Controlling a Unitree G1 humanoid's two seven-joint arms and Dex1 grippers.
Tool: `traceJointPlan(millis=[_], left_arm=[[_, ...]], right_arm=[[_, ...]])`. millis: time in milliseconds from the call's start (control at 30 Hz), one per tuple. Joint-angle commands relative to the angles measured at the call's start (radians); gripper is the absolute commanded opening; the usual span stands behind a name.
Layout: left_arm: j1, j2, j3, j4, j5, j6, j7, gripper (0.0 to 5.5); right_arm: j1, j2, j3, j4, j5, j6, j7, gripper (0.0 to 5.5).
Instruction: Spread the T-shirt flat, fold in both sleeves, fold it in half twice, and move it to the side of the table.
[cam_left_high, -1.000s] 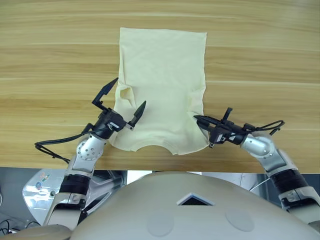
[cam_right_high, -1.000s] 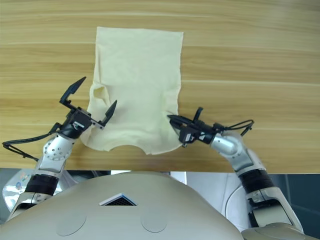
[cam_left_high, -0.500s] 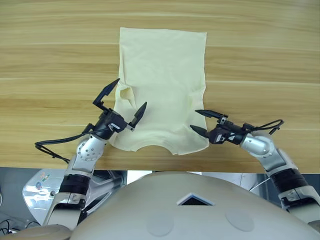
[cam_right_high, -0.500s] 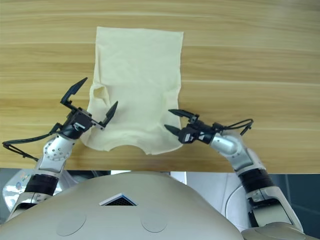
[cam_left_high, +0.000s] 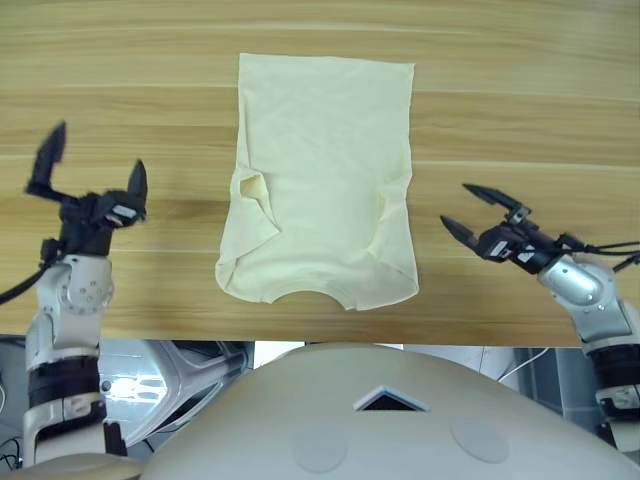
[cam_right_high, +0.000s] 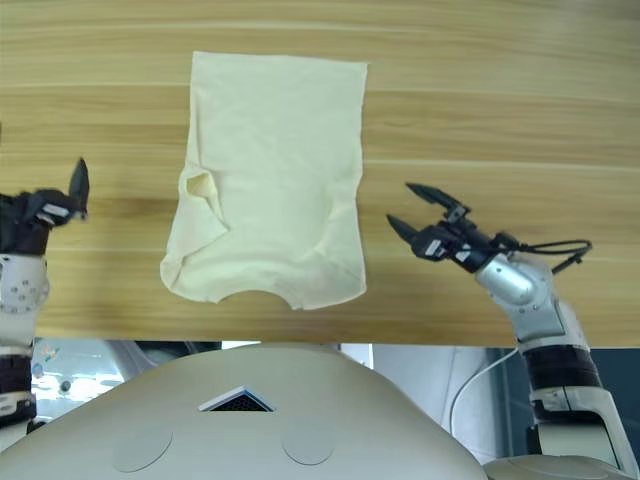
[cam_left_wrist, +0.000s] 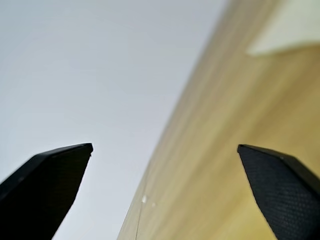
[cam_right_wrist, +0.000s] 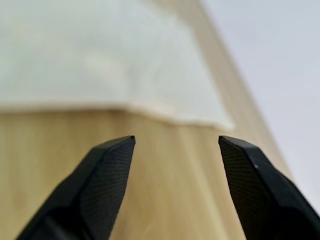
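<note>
Garment: the pale yellow fabric T-shirt (cam_left_high: 325, 150) lay flat on the light wooden tabletop (cam_left_high: 120, 60), midway between its left and right edges, with the neckline (cam_left_high: 310, 296) at the near edge and the hem toward the far edge.
Sleeves: we saw both turned inward over the body. The left sleeve (cam_left_high: 250, 190) had a small pucker and the right sleeve (cam_left_high: 393, 200) a soft crease.
Left side: the left claw (cam_left_high: 98, 150) was released, jaws spread wide and empty, above the tabletop's left part and well apart from the shirt.
Right side: the right claw (cam_left_high: 455, 203) was also released and empty, beside the shirt's right edge without touching it.
Done: we judged the spreading and both sleeve folds complete.
Remaining: both half-folds, and the move to the tabletop's side, were not yet begun.
</note>
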Motion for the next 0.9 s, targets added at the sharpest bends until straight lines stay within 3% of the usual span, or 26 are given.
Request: traceJointPlan(millis=[33, 133, 300, 567, 900], left_arm=[[0.118, 0.112, -0.183, -0.085, 0.057, -0.111, -0.182, 5.4], [0.15, 0.175, -0.291, -0.136, 0.011, -0.18, -0.309, 5.4], [0.139, 0.232, -0.365, -0.182, -0.05, -0.189, -0.414, 5.4], [0.084, 0.27, -0.393, -0.15, -0.059, -0.185, -0.423, 5.4], [0.222, 0.352, -0.416, -0.289, -0.078, -0.193, -0.464, 5.4]], right_arm=[[0.061, -0.065, 0.037, 0.039, -0.2, 0.036, -0.053, 3.1], [0.123, -0.097, 0.058, -0.023, -0.255, 0.031, -0.061, 3.1], [0.162, -0.126, 0.092, -0.116, -0.274, 0.022, -0.045, 3.1], [0.161, -0.133, 0.138, -0.152, -0.267, 0.035, -0.041, 3.1], [0.169, -0.193, 0.151, -0.2, -0.252, 0.028, -0.009, 3.1]])
